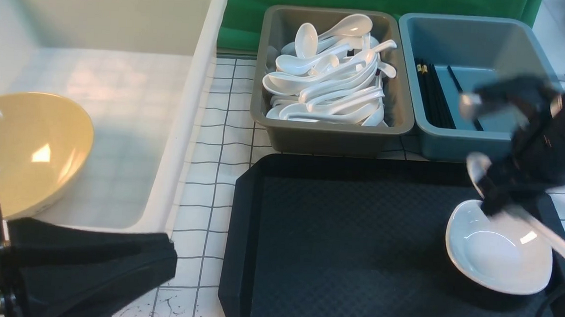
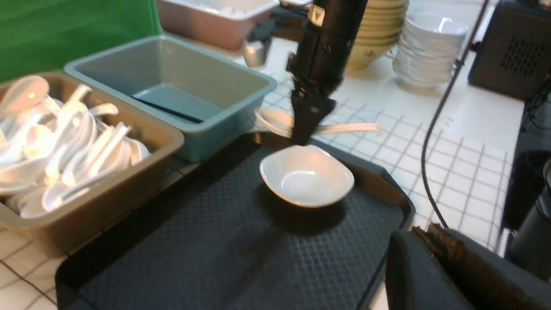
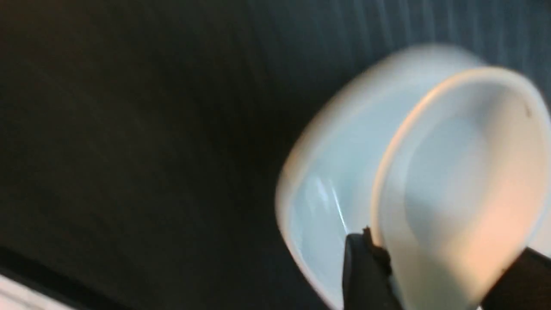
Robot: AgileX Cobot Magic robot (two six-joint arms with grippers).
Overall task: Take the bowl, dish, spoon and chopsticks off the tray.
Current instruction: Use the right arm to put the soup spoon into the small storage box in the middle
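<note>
Right gripper (image 1: pixel 493 206) pinched the spoon (image 1: pixel 477 166) just above the dish (image 1: pixel 497 255) on the tray (image 1: pixel 335 259); the grey bin (image 1: pixel 328 139) of spoons and the blue-grey bin (image 1: pixel 450 144) stood just behind.

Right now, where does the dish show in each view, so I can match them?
Front: dish at the tray's right edge.
Left wrist: dish on the tray, next to the right pincer.
Right wrist: blurred dish behind the spoon.
Shared landmark: the spoon, held by that pincer at the dish's far rim.

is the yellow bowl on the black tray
No, the bowl lies in the white tub, off to the left of the tray.
</note>
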